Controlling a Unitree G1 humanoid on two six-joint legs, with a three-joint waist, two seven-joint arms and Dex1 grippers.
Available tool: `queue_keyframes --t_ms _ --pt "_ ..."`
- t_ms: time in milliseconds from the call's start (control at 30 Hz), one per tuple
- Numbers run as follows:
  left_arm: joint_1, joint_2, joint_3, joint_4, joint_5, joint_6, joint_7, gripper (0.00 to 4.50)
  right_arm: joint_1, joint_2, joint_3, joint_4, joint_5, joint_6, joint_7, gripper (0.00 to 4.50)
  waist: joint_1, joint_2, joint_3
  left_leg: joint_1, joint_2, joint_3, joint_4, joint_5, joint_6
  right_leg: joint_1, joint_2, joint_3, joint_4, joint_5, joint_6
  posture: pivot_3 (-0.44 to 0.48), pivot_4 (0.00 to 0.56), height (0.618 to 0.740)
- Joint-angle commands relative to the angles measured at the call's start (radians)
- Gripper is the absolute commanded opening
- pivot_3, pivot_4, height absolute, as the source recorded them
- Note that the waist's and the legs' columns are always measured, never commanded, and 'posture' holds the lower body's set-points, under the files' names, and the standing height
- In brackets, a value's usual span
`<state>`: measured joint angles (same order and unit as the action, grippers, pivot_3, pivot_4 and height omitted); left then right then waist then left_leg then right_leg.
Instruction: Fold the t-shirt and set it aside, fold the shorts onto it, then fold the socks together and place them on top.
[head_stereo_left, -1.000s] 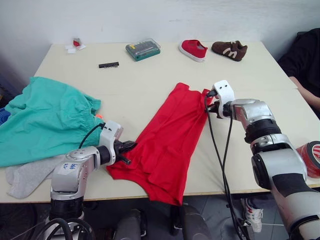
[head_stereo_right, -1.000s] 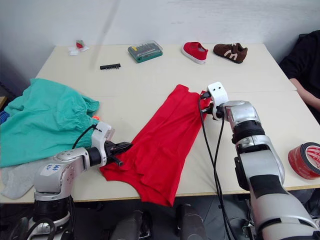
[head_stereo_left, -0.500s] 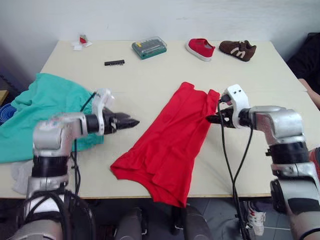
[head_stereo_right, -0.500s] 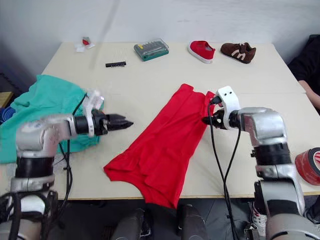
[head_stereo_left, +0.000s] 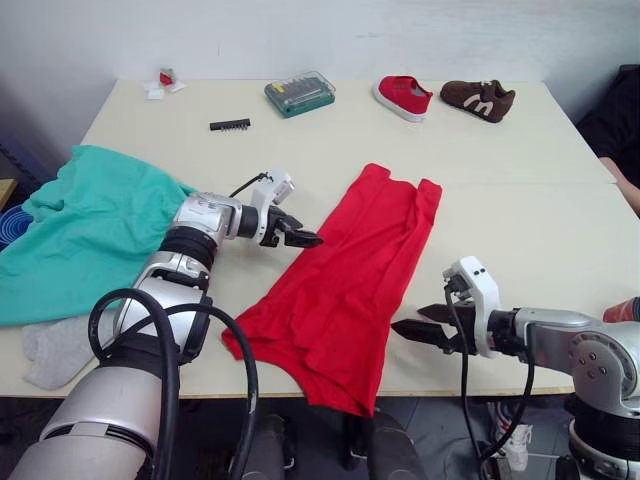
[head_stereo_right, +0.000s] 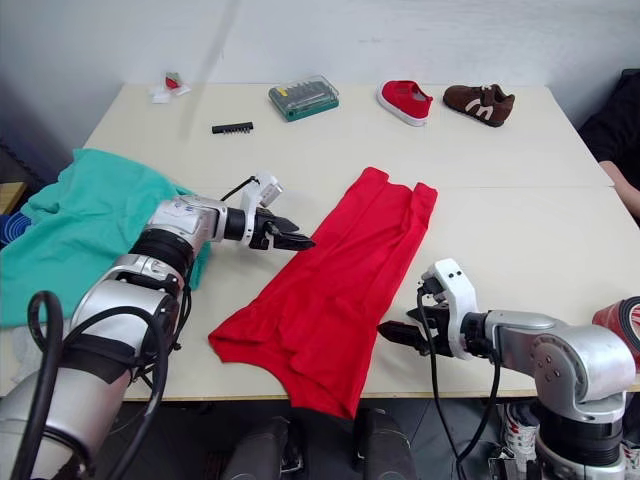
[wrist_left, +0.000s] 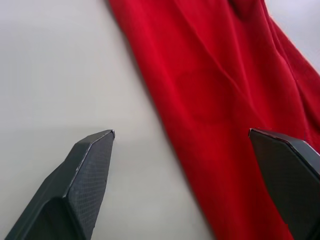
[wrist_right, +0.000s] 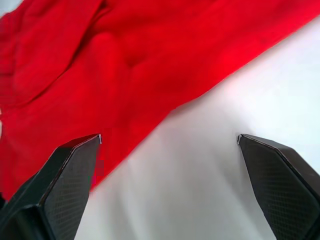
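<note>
Left eye view, t-shirt (head_stereo_left: 345, 275) between hands

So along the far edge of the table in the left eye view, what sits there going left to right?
Small red-and-white bits → black bit strip → green tool case → red shoe → brown shoe.

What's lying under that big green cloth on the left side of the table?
A grey sock pokes out from beneath the teal shorts at the near table edge. A bit of blue shows at their far left. Whatever else lies beneath is covered.
</note>
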<state>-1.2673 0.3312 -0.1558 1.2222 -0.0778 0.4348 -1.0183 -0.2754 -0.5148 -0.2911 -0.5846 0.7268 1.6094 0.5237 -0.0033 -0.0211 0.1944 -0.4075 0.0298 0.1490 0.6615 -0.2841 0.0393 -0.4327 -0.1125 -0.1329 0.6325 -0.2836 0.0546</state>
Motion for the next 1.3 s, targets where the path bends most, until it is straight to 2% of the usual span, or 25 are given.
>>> queue_keyframes --t_ms 33,67,100,167,200,233,300,333,567,600,667,833,967,1100,1167,1300 --pt "-0.036 -0.019 0.03 0.046 0.022 -0.033 0.017 4.5 0.027 0.035 0.0 -0.022 0.088 0.005 -0.064 4.46 0.0 0.0 0.0 0.0 0.0 -0.001 0.0 -0.001 0.003 0.0 0.0 0.0 0.0 0.0 0.0 0.0 0.15 0.74" --pt "-0.037 -0.028 0.033 0.054 0.028 -0.038 0.02 4.5 0.031 0.046 0.01 -0.017 0.107 0.005 -0.077 4.46 0.001 0.0 0.0 0.0 0.0 -0.001 0.0 -0.002 0.003 0.001 0.0 0.0 0.0 0.0 0.0 0.0 0.15 0.74" --pt "-0.037 -0.037 0.033 0.062 0.038 -0.046 0.027 4.31 0.034 0.062 0.021 -0.009 0.123 0.005 -0.088 4.49 0.001 0.0 0.0 0.001 0.0 -0.001 0.0 -0.002 0.004 0.001 0.0 0.0 0.0 0.001 0.0 0.0 0.15 0.74" --pt "-0.032 -0.049 0.032 0.071 0.056 -0.063 0.042 3.86 0.037 0.086 0.035 0.007 0.15 0.005 -0.108 4.5 0.001 0.0 0.0 0.001 0.0 -0.002 0.0 -0.002 0.004 0.002 0.0 -0.001 0.0 0.001 0.0 0.0 0.15 0.74" --pt "-0.03 -0.053 0.035 0.075 0.062 -0.067 0.05 3.48 0.039 0.095 0.042 0.014 0.161 0.005 -0.117 4.5 0.001 0.0 0.0 0.001 0.0 -0.002 0.0 -0.002 0.004 0.002 0.0 -0.001 0.0 0.001 0.0 0.0 0.15 0.74" --pt "-0.027 -0.059 0.041 0.079 0.066 -0.068 0.059 3.15 0.041 0.103 0.055 0.019 0.164 0.005 -0.125 4.18 0.0 0.0 0.0 0.001 0.0 -0.002 0.0 -0.002 0.004 0.002 0.0 -0.001 0.0 0.001 0.0 0.0 0.15 0.74" --pt "-0.023 -0.067 0.048 0.084 0.072 -0.069 0.07 2.66 0.045 0.111 0.074 0.025 0.169 0.005 -0.138 3.89 -0.001 -0.001 0.0 0.001 0.0 -0.002 0.0 -0.002 0.004 0.002 0.0 -0.001 0.0 0.001 0.0 0.0 0.15 0.74" --pt "-0.022 -0.069 0.049 0.086 0.077 -0.07 0.075 2.42 0.048 0.114 0.08 0.028 0.168 0.005 -0.143 3.65 -0.001 -0.001 0.0 0.001 0.0 -0.002 0.0 -0.002 0.003 0.002 0.0 -0.001 0.0 0.001 0.0 0.0 0.15 0.74" --pt "-0.022 -0.079 0.064 0.093 0.108 -0.087 0.085 0.15 0.051 0.127 0.075 0.06 0.124 0.005 -0.162 1.16 0.0 -0.002 -0.001 0.001 0.0 -0.002 0.0 -0.002 0.004 0.003 0.0 -0.001 0.0 0.001 0.0 0.0 0.15 0.74" --pt "-0.023 -0.079 0.068 0.093 0.109 -0.087 0.086 0.0 0.048 0.124 0.072 0.06 0.124 0.005 -0.161 0.82 0.0 -0.002 -0.001 0.001 0.0 -0.002 0.0 -0.002 0.004 0.003 0.0 -0.001 0.0 0.001 0.0 0.0 0.15 0.74" --pt "-0.022 -0.081 0.078 0.091 0.106 -0.085 0.08 0.0 0.036 0.109 0.062 0.067 0.125 0.005 -0.151 0.05 0.0 -0.002 -0.001 0.001 0.0 -0.002 0.0 -0.002 0.003 0.003 0.0 -0.001 0.0 0.001 0.0 0.0 0.15 0.74" --pt "-0.018 -0.084 0.112 0.086 0.092 -0.084 0.084 0.0 -0.009 0.045 0.062 0.112 0.11 -0.013 -0.121 0.05 0.0 -0.002 -0.001 0.001 0.0 -0.002 0.001 -0.002 0.004 0.002 0.0 -0.001 0.0 0.001 0.001 0.0 0.15 0.74" --pt "-0.007 -0.065 0.148 0.069 0.073 -0.087 0.085 0.0 -0.116 -0.107 0.119 0.213 0.082 -0.065 -0.038 0.05 -0.001 -0.001 -0.001 0.0 -0.001 -0.001 0.001 -0.002 0.004 0.002 0.0 -0.001 0.0 0.001 0.001 0.0 0.15 0.74" --pt "0.04 -0.035 0.176 0.013 0.05 -0.062 0.065 0.0 -0.267 -0.311 0.314 0.392 0.008 -0.2 0.15 0.05 -0.007 0.0 0.0 0.0 -0.001 0.001 0.002 -0.003 0.008 0.002 -0.001 0.001 -0.002 0.003 0.004 0.0 0.15 0.74" --pt "0.063 -0.027 0.185 -0.023 0.038 -0.04 0.06 0.0 -0.3 -0.365 0.382 0.406 0.01 -0.25 0.262 0.05 -0.007 0.0 0.0 0.0 0.0 0.0 0.001 -0.002 0.006 0.001 0.0 0.0 -0.002 0.003 0.004 0.0 0.15 0.74" --pt "0.177 -0.002 0.205 -0.232 -0.011 0.073 0.052 0.0 -0.391 -0.413 0.527 0.499 -0.109 -0.348 0.327 0.05 -0.016 0.0 0.0 0.0 0.0 0.002 0.001 0.001 0.0 0.001 0.002 0.0 -0.004 0.002 0.003 0.0 0.15 0.74"
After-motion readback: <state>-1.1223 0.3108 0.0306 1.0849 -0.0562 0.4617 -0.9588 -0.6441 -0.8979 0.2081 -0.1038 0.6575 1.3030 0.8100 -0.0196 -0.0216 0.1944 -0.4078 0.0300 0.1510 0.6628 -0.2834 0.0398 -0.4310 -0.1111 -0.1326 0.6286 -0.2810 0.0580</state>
